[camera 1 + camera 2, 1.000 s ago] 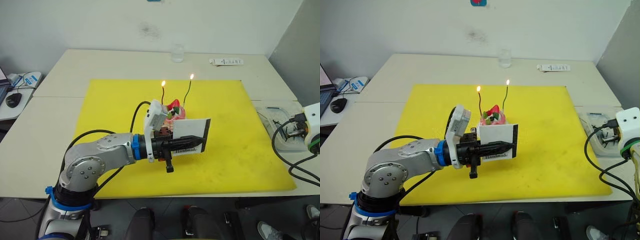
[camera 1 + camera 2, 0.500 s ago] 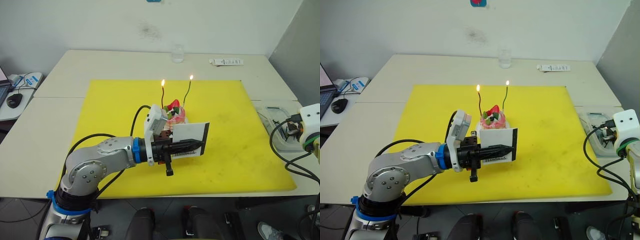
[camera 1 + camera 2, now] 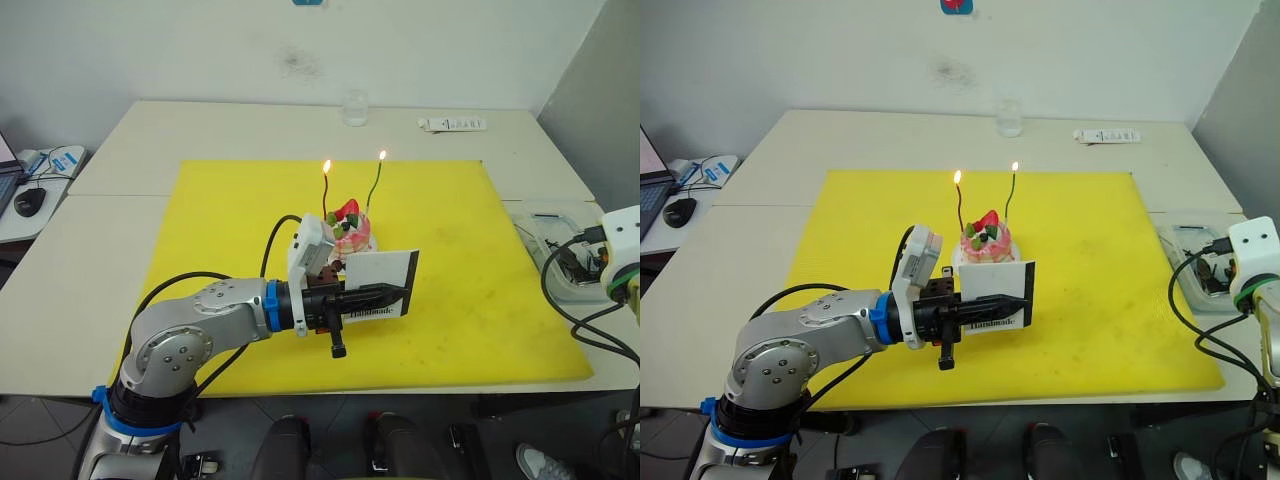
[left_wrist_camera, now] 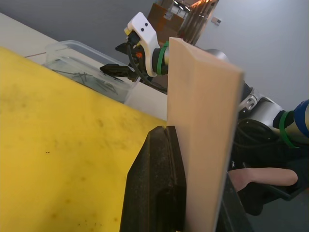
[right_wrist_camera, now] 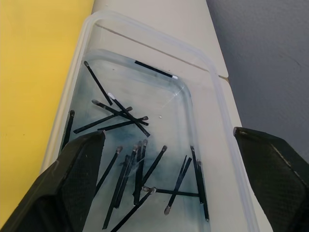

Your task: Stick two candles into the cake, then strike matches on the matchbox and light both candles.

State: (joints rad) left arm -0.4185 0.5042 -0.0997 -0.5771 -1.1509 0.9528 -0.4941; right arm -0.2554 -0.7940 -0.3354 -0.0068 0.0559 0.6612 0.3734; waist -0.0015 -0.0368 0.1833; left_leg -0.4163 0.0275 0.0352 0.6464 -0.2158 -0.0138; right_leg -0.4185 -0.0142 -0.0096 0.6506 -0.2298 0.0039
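Note:
The pink cake (image 3: 352, 235) stands on the yellow mat, with the red candle (image 3: 326, 192) and the green candle (image 3: 375, 187) stuck in it, both burning. Just in front of the cake, my left gripper (image 3: 400, 292) is shut on the white matchbox (image 3: 383, 272) and holds it on edge above the mat; its dark fingers (image 4: 157, 183) clamp the box (image 4: 203, 145). At the far right my right gripper (image 5: 169, 135) hangs open over a clear tray (image 5: 145, 41) and holds nothing. Several dark matches (image 5: 135, 164) lie in that tray.
The yellow mat (image 3: 230, 210) covers the middle of the pale table. A glass (image 3: 355, 105) and a white oblong item (image 3: 453, 123) sit at the far edge. The clear tray (image 3: 535, 225) is off the mat's right edge. A mouse (image 3: 27, 198) lies at the far left.
My right gripper has gone from shut to wide open over the tray. The left arm has drawn the matchbox slightly lower and nearer. Both flames keep burning.

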